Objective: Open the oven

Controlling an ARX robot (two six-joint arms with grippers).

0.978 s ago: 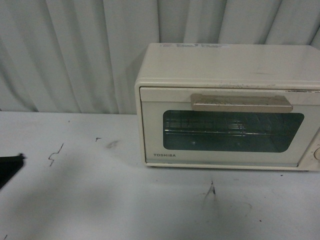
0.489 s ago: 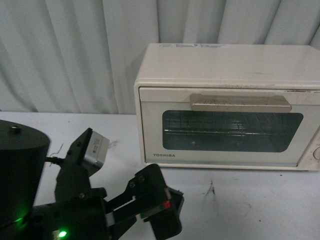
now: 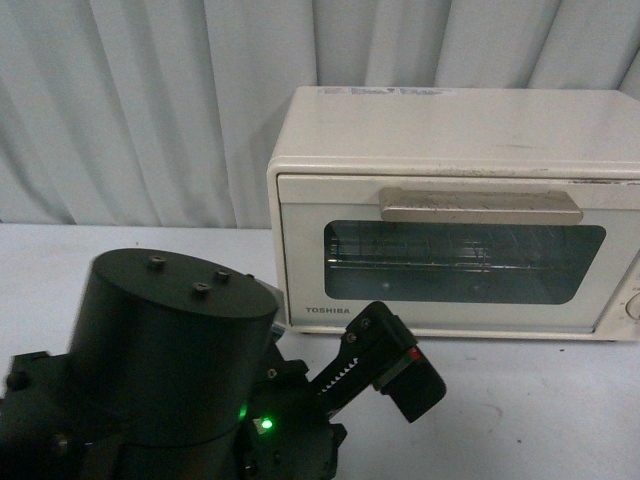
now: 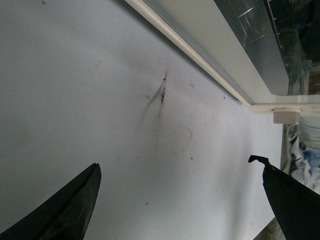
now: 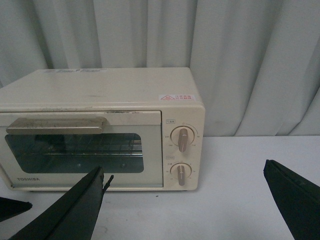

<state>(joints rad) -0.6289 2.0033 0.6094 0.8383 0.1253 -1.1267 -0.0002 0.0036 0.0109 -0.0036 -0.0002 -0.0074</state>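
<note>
The cream-white oven [image 3: 450, 130] stands at the back right of the table with its glass door [image 3: 465, 262] shut and the beige bar handle [image 3: 480, 205] across the door's top. My left arm [image 3: 165, 350] fills the lower left of the front view. Its left gripper [image 4: 176, 162] is open over bare table, just in front of the oven's lower door edge [image 4: 210, 47]. The right gripper [image 5: 184, 166] is open and empty, a little back from the oven [image 5: 100, 92], facing its handle [image 5: 57, 125] and two knobs [image 5: 182, 139]. A wire rack [image 5: 75, 150] shows behind the glass.
A white table [image 3: 530, 400] with dark scuff marks [image 4: 161, 95] carries the oven. A pale pleated curtain [image 3: 150, 100] hangs close behind. Bare table lies to the right of the oven [image 5: 250, 175]. Some crumpled material [image 4: 300, 150] shows past the oven's corner.
My left arm has come up into the front view from the lower left, and its gripper has moved right and forward toward the oven's front. The oven door stays shut.
</note>
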